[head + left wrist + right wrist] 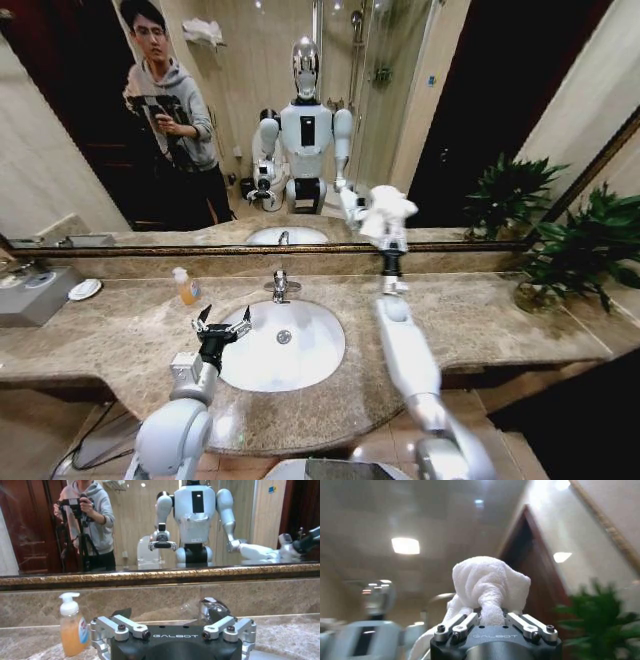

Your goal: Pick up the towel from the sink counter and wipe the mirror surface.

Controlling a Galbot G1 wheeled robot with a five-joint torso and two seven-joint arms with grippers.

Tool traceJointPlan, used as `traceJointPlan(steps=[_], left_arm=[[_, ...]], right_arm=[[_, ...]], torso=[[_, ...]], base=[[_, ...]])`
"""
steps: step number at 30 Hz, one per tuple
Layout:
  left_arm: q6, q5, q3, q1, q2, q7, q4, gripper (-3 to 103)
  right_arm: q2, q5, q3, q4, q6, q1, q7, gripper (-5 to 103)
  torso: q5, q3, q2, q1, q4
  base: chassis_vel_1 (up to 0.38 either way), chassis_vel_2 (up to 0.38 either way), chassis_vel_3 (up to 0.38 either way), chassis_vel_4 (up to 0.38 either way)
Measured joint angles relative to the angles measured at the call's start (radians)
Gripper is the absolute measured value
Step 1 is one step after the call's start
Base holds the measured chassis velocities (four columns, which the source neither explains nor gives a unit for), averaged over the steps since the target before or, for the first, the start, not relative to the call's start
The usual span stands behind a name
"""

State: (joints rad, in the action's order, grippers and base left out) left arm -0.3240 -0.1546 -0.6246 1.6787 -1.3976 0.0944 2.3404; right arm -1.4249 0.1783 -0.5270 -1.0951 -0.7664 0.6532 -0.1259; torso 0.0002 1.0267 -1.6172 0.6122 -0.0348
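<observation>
My right arm reaches up over the sink counter (470, 330) to the mirror (420, 120). My right gripper (390, 238) is shut on the white fluffy towel (389, 212), which is bunched up at the glass just above the lower frame; whether it touches I cannot tell. In the right wrist view the towel (490, 587) bulges out above the shut gripper (492, 618). My left gripper (222, 325) stands open and holds nothing, low over the left rim of the white basin (300, 355). In the left wrist view my left gripper (172, 620) faces the mirror frame (160, 575).
A chrome tap (280, 285) stands behind the basin, and an orange soap bottle (186, 288) is left of it. A grey tray (30, 292) and a small white dish (85, 289) are at the far left. A potted plant (575, 255) fills the right corner.
</observation>
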Motion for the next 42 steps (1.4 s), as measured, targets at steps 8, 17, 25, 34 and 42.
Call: traceJointPlan(steps=[8,17,25,34,42], left_arm=[[0.000,0.000,0.000,0.000,0.000,0.000,0.000,100],[0.000,0.000,0.000,0.000,0.000,0.000,0.000,100],[0.000,0.000,0.000,0.000,0.000,0.000,0.000,100],[0.000,0.000,0.000,0.000,0.000,0.000,0.000,100],[0.000,0.000,0.000,0.000,0.000,0.000,0.000,100]], right_arm=[[-0.016,0.000,-0.004,-0.009,0.021,-0.027,0.001,14],[-0.183,-0.228,0.051,-0.036,0.009,-0.070,0.092,14],[-0.185,-0.283,0.042,-0.054,0.023,-0.145,0.133,14],[-0.039,-0.121,-0.018,-0.094,0.138,-0.222,-0.027,14],[-0.059,-0.105,0.009,-0.133,0.163,-0.216,-0.019,14]], torso=[[-0.0001,0.000,0.000,0.000,-0.0011],[-0.0004,0.000,0.000,0.000,-0.0016],[-0.0004,0.000,0.000,0.000,-0.0015],[0.0000,0.000,0.000,0.000,0.0000],[-0.0001,0.000,0.000,0.000,-0.0011]], base=[[0.000,0.000,0.000,0.000],[0.000,0.000,0.000,0.000],[0.000,0.000,0.000,0.000],[0.000,0.000,0.000,0.000],[0.000,0.000,0.000,0.000]])
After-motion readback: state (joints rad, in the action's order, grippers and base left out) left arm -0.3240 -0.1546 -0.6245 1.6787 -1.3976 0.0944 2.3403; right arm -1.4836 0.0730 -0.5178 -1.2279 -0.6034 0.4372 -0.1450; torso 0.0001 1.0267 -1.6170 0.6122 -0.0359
